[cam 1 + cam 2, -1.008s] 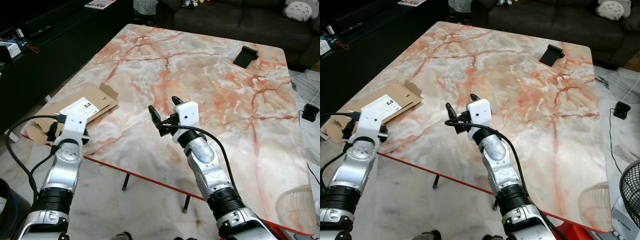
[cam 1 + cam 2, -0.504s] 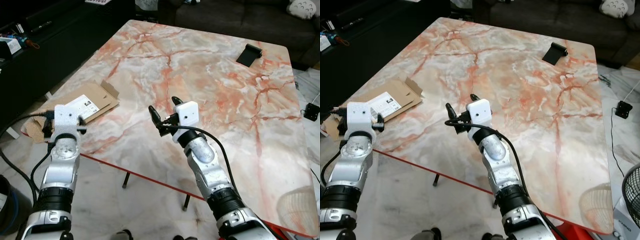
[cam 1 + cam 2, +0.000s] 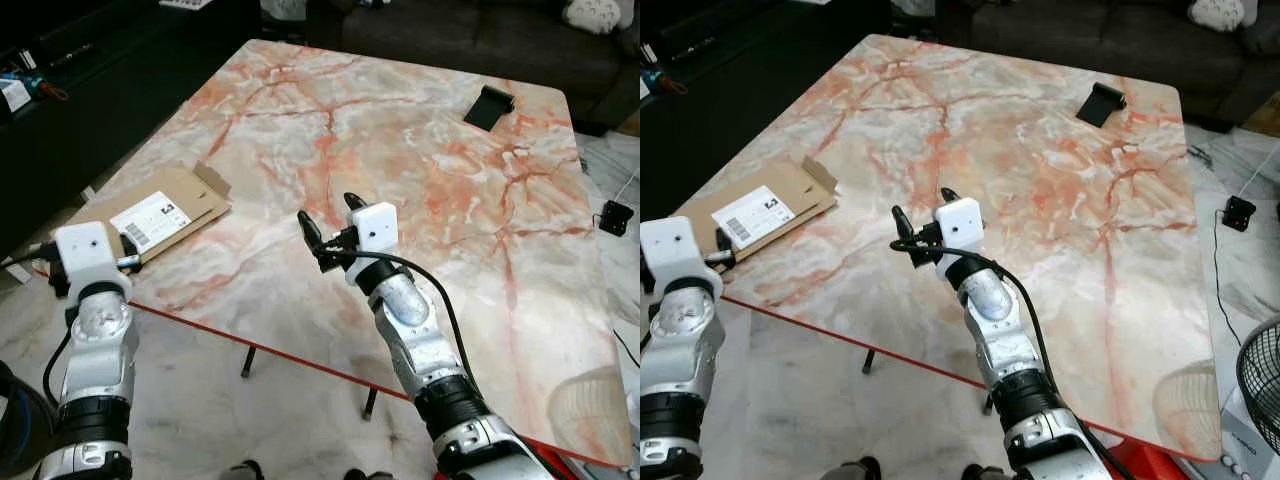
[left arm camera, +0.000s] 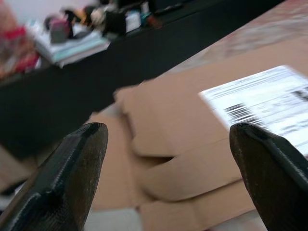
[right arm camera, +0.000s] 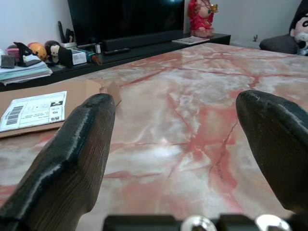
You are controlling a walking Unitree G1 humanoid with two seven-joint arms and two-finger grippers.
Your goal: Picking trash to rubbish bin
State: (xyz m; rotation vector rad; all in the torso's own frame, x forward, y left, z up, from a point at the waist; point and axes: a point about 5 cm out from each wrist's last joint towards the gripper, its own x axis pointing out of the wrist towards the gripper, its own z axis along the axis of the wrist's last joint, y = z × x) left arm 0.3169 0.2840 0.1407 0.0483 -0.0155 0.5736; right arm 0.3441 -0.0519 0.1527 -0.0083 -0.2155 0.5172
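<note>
- Where the marble table meets its left edge, a flattened cardboard box lies flat, a white shipping label facing up, one folded flap raised at its far corner and its near end reaching past the table's edge.
- The left gripper hangs off the table just beside that near left corner, aimed at the cardboard; its two black fingers stand wide apart with nothing between them, and the box's folded flaps and the label lie ahead of them, not touched.
- The right gripper is held above the middle of the near half of the table, well apart from the cardboard, pointing toward the left edge; its fingers are likewise spread and empty, bare marble showing between them.
- A small black object rests near the far right corner of the table.
- Beyond the left edge runs a low dark TV cabinet with small items on top; a dark sofa stands past the far edge.
- On the floor to the right lie a black adapter with its cable, and the black mesh of a fan at the near right.
</note>
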